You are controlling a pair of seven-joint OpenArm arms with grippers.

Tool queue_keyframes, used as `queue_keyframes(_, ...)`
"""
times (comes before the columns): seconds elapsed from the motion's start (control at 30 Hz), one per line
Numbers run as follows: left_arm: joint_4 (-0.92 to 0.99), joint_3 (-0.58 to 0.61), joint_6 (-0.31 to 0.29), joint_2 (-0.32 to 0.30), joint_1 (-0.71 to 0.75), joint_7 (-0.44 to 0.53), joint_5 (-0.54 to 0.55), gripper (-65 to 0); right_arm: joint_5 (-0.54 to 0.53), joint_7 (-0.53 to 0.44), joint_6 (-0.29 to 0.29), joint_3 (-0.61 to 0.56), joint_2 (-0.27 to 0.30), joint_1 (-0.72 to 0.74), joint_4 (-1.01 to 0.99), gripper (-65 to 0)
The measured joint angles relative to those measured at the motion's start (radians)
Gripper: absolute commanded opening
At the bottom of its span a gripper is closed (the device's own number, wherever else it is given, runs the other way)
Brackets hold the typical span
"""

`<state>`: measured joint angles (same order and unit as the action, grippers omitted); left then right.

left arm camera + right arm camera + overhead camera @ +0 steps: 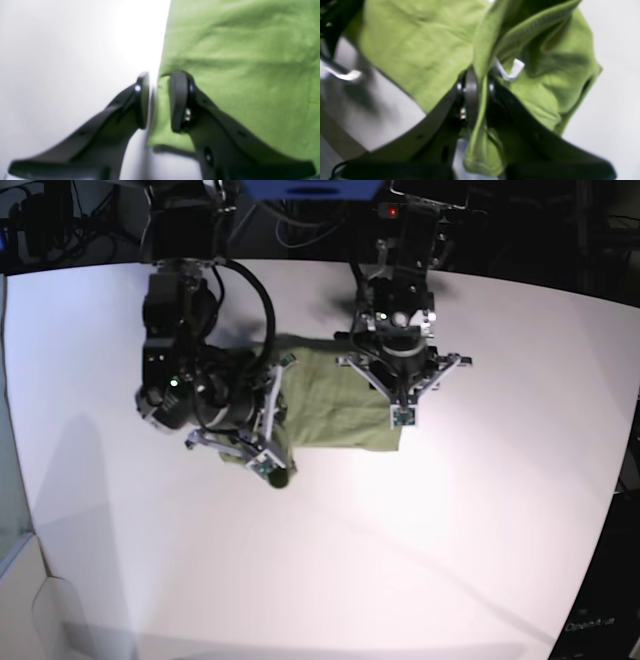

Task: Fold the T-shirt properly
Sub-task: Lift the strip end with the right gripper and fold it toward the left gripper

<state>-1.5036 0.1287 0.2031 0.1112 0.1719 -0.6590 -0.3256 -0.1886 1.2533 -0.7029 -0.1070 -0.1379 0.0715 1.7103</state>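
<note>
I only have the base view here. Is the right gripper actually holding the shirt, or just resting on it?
Observer: Holding. The right wrist view shows the right gripper shut on a bunched fold of the T-shirt.
Operator: Which part of it?
Observer: Near the collar; the white tag sticks out just past the pads.
Operator: And the left gripper?
Observer: The left gripper straddles the T-shirt's edge, one pad over the table, one over cloth, a gap between the pads.

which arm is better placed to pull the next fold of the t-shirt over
Right, probably. The right gripper already has its jaws shut on a bunched fold of the T-shirt; the left gripper sits open at the cloth's edge.
</note>
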Motion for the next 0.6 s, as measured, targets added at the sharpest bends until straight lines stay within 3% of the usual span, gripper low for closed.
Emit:
queue_keyframes(0.23,-0.001,0.0,0.0,0.0,0.0,0.0,0.001,-50.8,-0.002,-0.009,0.0,-0.06,-0.012,-0.034,-0.003,-64.7)
queue_keyframes(0.4,-0.006,-0.007,0.005,0.016,0.001,-0.01,-0.007,-50.8,-0.06,-0.039,0.0,-0.061,-0.012,-0.048,-0.019,-64.7)
queue_keyframes(0.6,-0.118,-0.035,-0.019,0.021,0.034,-0.111,0.039,-50.8,-0.061,-0.042,0.0,-0.061,-0.012,-0.053,-0.045,-64.7)
